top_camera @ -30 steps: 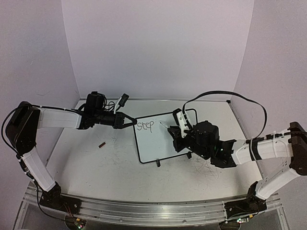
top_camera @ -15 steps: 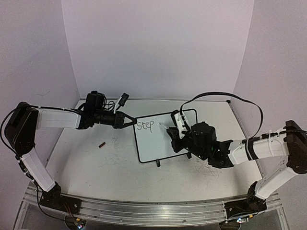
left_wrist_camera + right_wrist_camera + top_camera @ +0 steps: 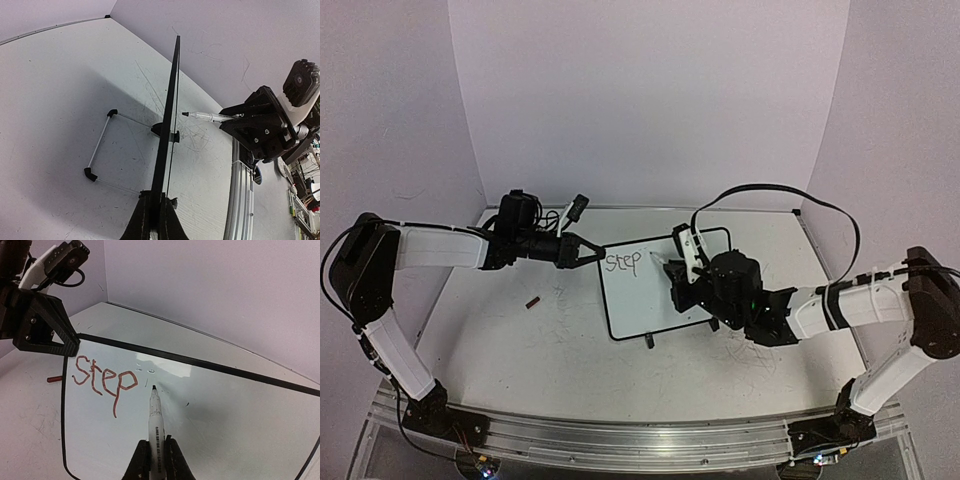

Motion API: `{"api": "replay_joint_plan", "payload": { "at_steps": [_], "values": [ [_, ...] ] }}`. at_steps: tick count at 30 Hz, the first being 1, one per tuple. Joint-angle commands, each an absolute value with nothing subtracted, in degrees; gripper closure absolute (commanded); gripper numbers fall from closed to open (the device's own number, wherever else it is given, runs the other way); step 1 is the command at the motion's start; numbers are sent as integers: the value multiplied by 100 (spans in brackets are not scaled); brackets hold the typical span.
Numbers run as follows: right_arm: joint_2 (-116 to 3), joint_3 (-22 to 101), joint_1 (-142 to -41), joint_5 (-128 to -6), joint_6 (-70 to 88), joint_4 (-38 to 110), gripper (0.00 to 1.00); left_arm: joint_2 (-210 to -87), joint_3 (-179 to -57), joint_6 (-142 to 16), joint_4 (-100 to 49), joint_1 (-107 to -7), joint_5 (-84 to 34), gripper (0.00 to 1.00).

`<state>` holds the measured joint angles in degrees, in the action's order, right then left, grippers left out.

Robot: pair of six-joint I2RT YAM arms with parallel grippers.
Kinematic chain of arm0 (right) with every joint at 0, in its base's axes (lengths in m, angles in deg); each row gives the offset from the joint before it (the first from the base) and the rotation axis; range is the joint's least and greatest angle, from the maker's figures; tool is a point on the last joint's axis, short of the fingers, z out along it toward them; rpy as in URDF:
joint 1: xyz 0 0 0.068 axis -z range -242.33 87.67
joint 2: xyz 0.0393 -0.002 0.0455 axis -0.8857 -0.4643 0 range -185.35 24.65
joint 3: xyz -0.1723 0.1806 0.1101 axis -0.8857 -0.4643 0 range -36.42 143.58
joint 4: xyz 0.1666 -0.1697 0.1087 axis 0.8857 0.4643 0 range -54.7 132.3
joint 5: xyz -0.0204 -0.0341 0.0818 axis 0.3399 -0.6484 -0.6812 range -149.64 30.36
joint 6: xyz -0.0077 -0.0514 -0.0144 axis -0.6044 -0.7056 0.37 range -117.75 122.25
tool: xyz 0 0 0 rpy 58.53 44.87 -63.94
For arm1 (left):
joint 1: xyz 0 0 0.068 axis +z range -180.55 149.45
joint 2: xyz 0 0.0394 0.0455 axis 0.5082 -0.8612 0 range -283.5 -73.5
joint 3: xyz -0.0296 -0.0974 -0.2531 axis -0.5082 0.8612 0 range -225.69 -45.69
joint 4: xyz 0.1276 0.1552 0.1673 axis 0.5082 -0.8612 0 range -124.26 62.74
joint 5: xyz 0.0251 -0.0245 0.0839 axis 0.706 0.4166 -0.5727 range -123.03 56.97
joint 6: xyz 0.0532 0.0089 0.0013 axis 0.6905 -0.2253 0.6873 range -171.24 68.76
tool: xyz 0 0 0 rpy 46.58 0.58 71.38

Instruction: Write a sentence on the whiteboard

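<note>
Whiteboard (image 3: 655,285) stands on the tabletop (image 3: 520,350) between the two arms, propped on its wire stand (image 3: 102,150) with black feet. It leans back rather than lying flat. The left wrist view shows it edge-on, a thin black line running up the frame.

Left gripper (image 3: 588,250): fingers pressed onto the board's upper left corner, pinching the black frame from both sides. In the right wrist view its black jaw sits right on that corner, just above the writing.

Right gripper (image 3: 152,460): fingers closed around the barrel of a white marker (image 3: 154,420), which points away from the wrist toward the board face. The marker's dark tip sits just right of the last letter written, a little below the top line of lettering. Whether the tip is actually touching is not clear; the left wrist view shows it very near the surface, perhaps with a sliver of gap.

Sentence (image 3: 102,382): only the word "step" is visible, dark hand lettering in the board's upper left area. The rest of the face is blank and glossy.

A small dark reddish piece (image 3: 533,301) lies on the tabletop left of the board, apart from it and below the left arm.
</note>
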<state>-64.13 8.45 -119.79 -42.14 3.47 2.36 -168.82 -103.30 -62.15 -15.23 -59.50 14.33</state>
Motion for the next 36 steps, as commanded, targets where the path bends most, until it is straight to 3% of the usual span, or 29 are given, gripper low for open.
{"api": "replay_joint_plan", "payload": {
  "at_steps": [1,22,36],
  "values": [
    [-6508,1112,-11972,-4078,431,135,100,-16718,-10386,-6108,-1474,-5911,1219,100],
    [-6909,1421,-11972,-3756,487,323,100,-16708,-10381,-6108,-1485,-5955,1224,100],
    [-6326,828,-11970,-4372,493,62,100,-16673,-10373,-6090,-1494,-5955,1193,100]
  ]
}}
